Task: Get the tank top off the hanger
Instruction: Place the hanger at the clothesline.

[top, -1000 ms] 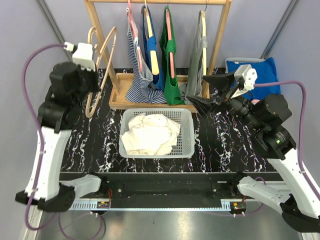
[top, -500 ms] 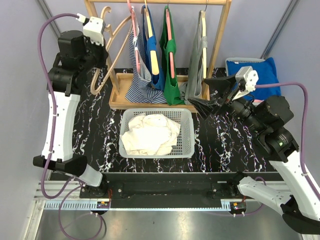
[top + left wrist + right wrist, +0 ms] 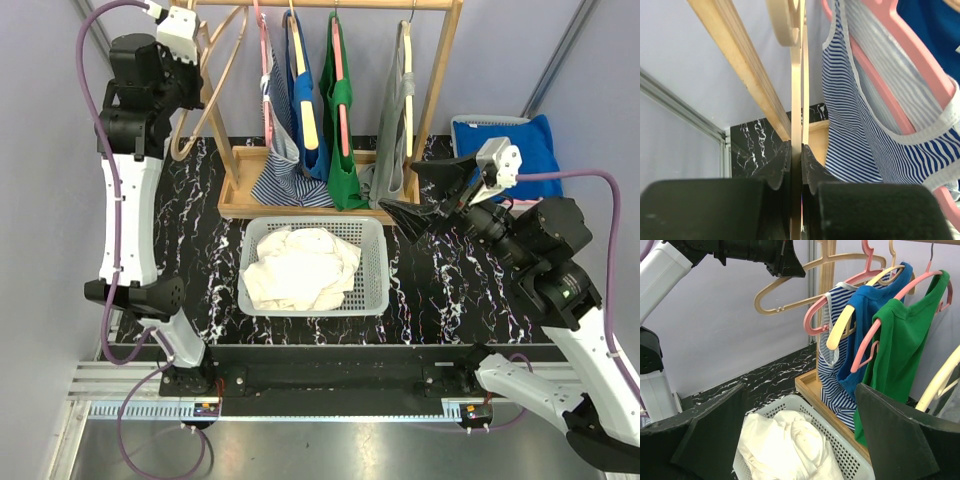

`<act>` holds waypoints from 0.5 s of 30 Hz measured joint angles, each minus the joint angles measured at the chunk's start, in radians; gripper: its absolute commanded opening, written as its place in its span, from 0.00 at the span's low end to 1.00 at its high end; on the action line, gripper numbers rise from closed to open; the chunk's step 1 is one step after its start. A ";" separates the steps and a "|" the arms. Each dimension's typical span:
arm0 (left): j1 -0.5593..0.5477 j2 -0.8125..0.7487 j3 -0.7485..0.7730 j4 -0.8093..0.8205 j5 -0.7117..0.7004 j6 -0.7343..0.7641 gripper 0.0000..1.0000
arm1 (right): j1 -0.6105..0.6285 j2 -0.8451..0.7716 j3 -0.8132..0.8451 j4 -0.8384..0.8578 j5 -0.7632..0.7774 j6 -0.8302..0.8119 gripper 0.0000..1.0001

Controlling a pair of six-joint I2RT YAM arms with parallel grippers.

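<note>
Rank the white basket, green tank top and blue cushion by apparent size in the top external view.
1. White basket, clearly largest.
2-3. Green tank top and blue cushion: they cover similar areas and the cushion is partly hidden, so unranked.

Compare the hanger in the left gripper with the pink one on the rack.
The wooden hanger is pale and bare; the pink hanger carries the striped tank top. The wooden hanger is clamped in the left gripper; the pink hanger hangs from the rail. Both have curved shoulders and a hook.
</note>
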 measured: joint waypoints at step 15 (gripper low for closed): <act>0.000 0.136 0.082 0.116 -0.001 0.045 0.00 | 0.000 0.005 -0.005 0.000 0.000 0.014 0.95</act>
